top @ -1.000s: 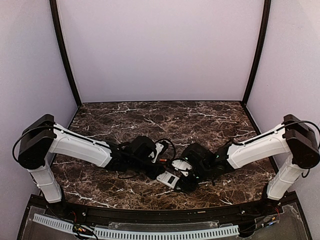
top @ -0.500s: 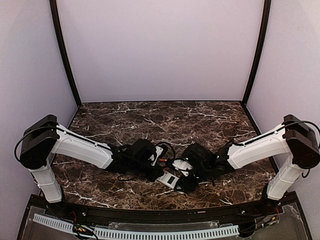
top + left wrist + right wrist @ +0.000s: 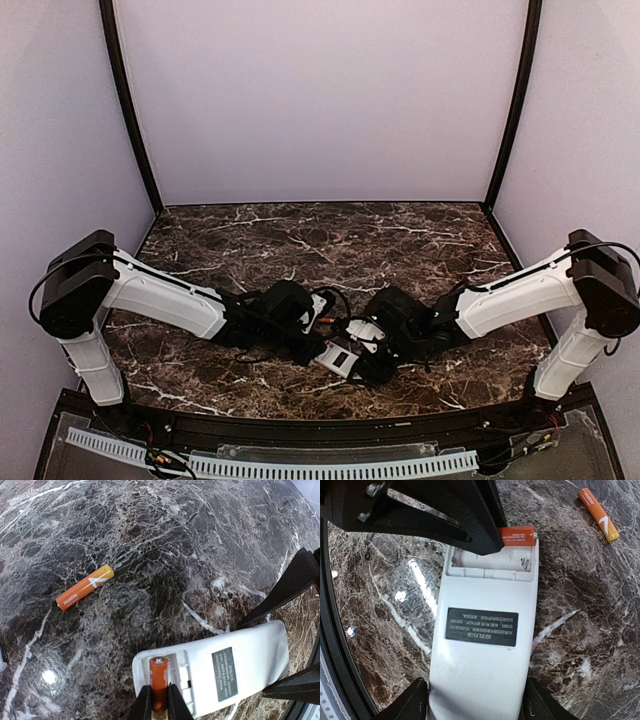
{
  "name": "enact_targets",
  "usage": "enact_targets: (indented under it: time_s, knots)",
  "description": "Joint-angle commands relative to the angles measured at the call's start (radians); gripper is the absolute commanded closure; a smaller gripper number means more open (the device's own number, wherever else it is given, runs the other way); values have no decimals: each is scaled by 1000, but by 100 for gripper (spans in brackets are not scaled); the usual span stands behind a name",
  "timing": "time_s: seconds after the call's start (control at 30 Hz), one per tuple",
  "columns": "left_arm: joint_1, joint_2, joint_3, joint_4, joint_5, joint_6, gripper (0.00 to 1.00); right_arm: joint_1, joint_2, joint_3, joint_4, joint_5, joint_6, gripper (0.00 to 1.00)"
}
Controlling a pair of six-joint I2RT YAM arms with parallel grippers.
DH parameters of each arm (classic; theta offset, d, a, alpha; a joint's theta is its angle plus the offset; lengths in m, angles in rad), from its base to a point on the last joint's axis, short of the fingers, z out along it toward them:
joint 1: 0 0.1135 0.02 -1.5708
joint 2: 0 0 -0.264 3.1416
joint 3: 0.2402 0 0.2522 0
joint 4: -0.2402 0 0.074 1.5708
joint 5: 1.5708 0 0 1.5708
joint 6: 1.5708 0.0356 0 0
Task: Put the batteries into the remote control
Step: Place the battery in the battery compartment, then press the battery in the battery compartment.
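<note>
The remote control (image 3: 482, 665) lies back up on the marble, its battery compartment (image 3: 490, 560) open at the far end. My right gripper (image 3: 475, 700) is shut on its near end, one finger on each long side. My left gripper (image 3: 159, 700) is shut on one orange battery (image 3: 159, 672), which lies lengthwise in the left slot of the compartment. In the right wrist view that held battery (image 3: 517, 535) sits at the compartment's far edge under the left fingers (image 3: 465, 515). The other battery (image 3: 84, 587) lies loose on the table beyond the remote (image 3: 235, 665). From above, both grippers meet over the remote (image 3: 340, 358).
The dark marble table (image 3: 300, 240) is walled at the back and both sides, with black corner posts (image 3: 130, 110). A black rail (image 3: 300, 425) runs along the near edge just below the remote. The loose battery (image 3: 598, 515) lies to the far right in the right wrist view.
My left gripper has edged a little toward the remote with the battery in it. The right arm and the remote have stayed where they were.
</note>
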Motion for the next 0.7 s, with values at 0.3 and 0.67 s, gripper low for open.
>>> enact_targets:
  time_s: [0.3,0.67]
  knots:
    - [0,-4,-24,-72,-25,32,83,12,-20,-40,-84,-31,41,36]
    - [0,-14,-16,-102,-17,30,79,11,-35,-35,-85,-34,47,34]
